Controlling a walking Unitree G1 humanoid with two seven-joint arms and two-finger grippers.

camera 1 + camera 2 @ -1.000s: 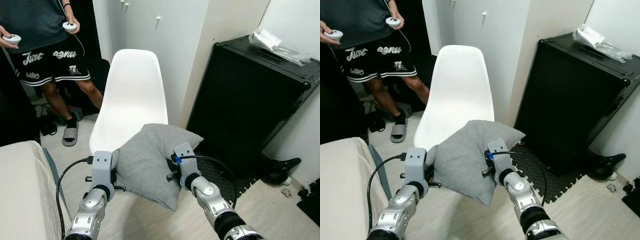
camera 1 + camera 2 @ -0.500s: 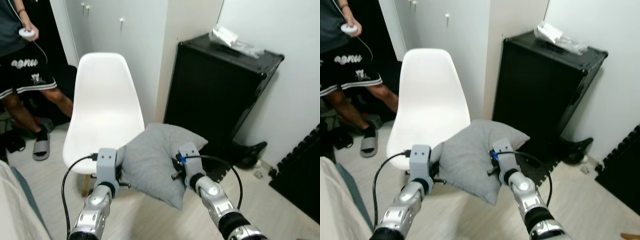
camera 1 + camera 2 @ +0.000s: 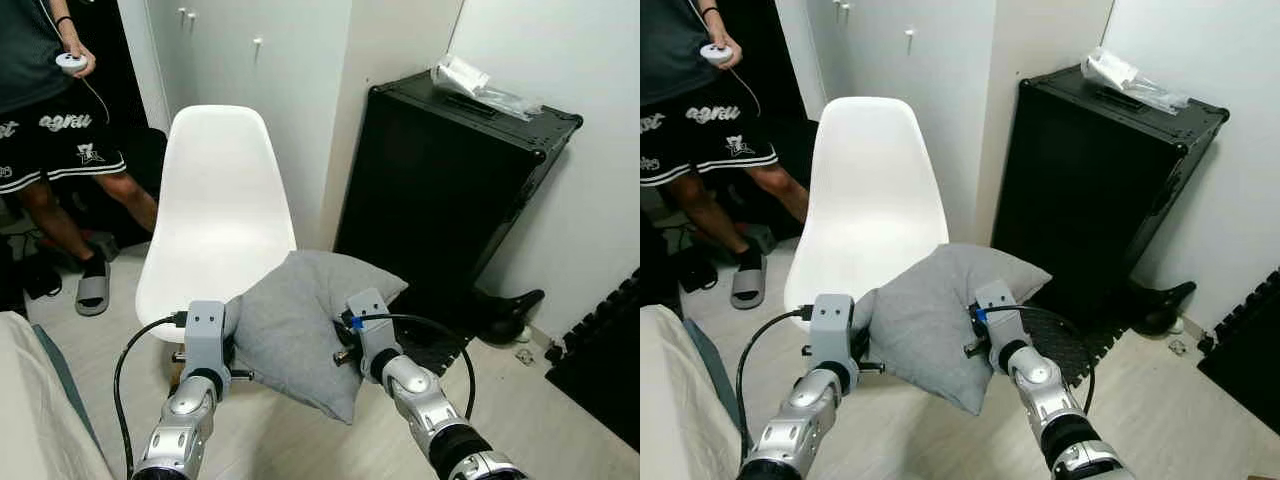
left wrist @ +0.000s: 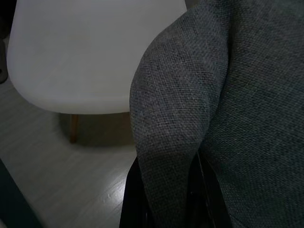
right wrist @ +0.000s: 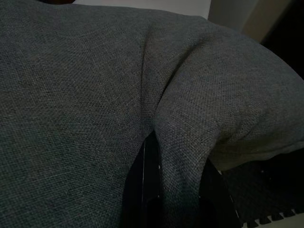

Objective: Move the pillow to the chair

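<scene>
Carry step: left gripper (image 3: 228, 345) and right gripper (image 3: 338, 338) each pinched the grey pillow (image 3: 300, 325) just before the white chair (image 3: 220, 215); next, lowering onto its seat.

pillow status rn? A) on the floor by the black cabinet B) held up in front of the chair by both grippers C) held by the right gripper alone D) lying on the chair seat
B: the grey pillow hangs clear of the white chair, with the left gripper and the right gripper each pinching a fold of its fabric on opposite sides.
</scene>
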